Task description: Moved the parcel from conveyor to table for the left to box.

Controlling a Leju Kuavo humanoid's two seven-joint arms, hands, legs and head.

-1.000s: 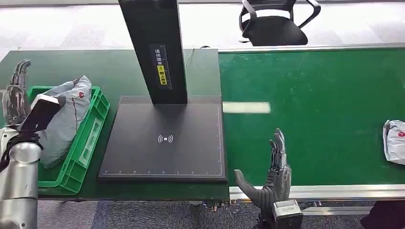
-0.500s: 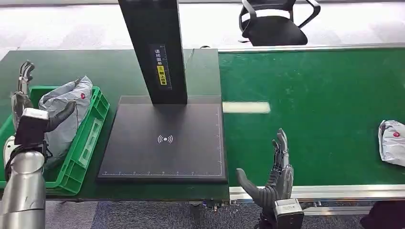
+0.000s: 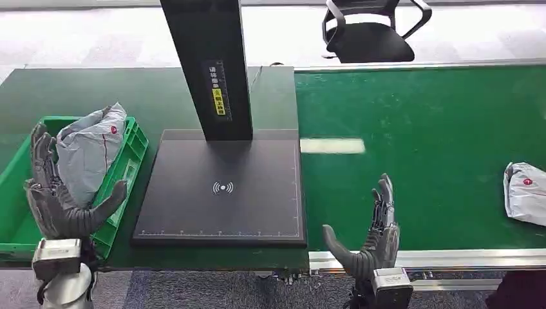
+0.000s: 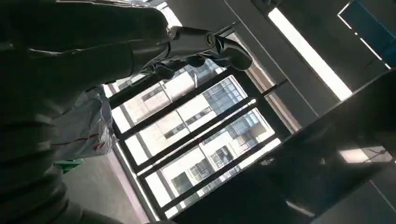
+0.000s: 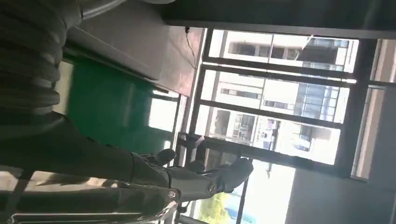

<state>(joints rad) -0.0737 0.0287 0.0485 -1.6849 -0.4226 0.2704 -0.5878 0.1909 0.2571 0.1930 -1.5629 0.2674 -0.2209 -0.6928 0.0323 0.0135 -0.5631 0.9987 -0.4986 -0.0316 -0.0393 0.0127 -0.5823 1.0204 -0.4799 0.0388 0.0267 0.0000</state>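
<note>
1. Nearest, at the front edge of the conveyor [image 3: 418, 148]: right hand [image 3: 370, 241] raised, fingers spread, thumb out, holding nothing
2. Level with it on the other side: left hand [image 3: 61, 193] likewise empty with fingers apart, palm up against the near rim of the green crate [image 3: 132, 151], just beside the grey parcel in the crate [image 3: 87, 151]
3. Between the hands, on the dark green surface [image 3: 96, 90]: black scanner plate [image 3: 222, 187] with its upright post [image 3: 206, 64], bare of any parcel
4. Further right on the belt, well apart from the right hand: grey parcel on the belt [image 3: 525, 190], judged to be the next item to move
5. Progress as a judgement: one bag boxed, this one not yet reached; pick-up, transfer to the plate and boxing by the left hand all remaining
6. Farthest back, beyond the belt: black office chair [image 3: 370, 29] on the pale floor
7. Hard to make out: belt parcel cut off by the frame edge, full shape unknown; crate bottom under the bag hidden; wrist views aimed mostly at windows and ceiling, with a patch of grey bag near the left hand
</note>
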